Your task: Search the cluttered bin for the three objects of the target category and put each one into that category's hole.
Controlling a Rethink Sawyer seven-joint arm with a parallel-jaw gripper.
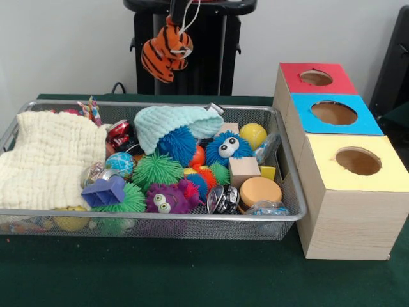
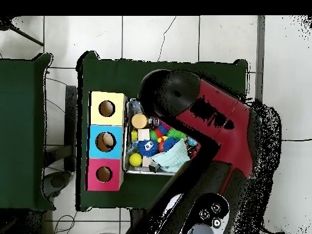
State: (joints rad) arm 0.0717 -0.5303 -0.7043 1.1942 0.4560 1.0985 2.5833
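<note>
Jaws: gripper (image 1: 177,16) hangs high above the bin's far side, pinched on the top of a plush tiger (image 1: 166,50); white cords trail beside it. Overhead view hides the grip under the red arm (image 2: 213,122).
Held item: tiger dangles clear of the bin (image 1: 153,220), well above the clutter, left of the three boxes.
Handling (judged): soft, light, compressible stuffed toy; not fragile, not slippery. Likely to swing on a pinch at one end. Fabric gives, so a fold of the body is a fair grip point; a hold nearer the middle would probably sway less.
Target holes: red box (image 1: 316,78) farthest, blue box (image 1: 333,114) middle, yellow box (image 1: 358,161) nearest, in a row on the green tabletop (image 1: 192,275) just right of the bin. Which hole suits the tiger: cannot tell.
Fit (judged): plush should squash through a round hole if lowered end first.
Bin contents: cream cloth (image 1: 51,160) on the left, teal knit cloth (image 1: 176,123), spiky rubber balls, blue eyed fuzzy ball (image 1: 227,147), wooden cube (image 1: 243,170).
Writing, brands: none readable on boxes, bin or toys.
</note>
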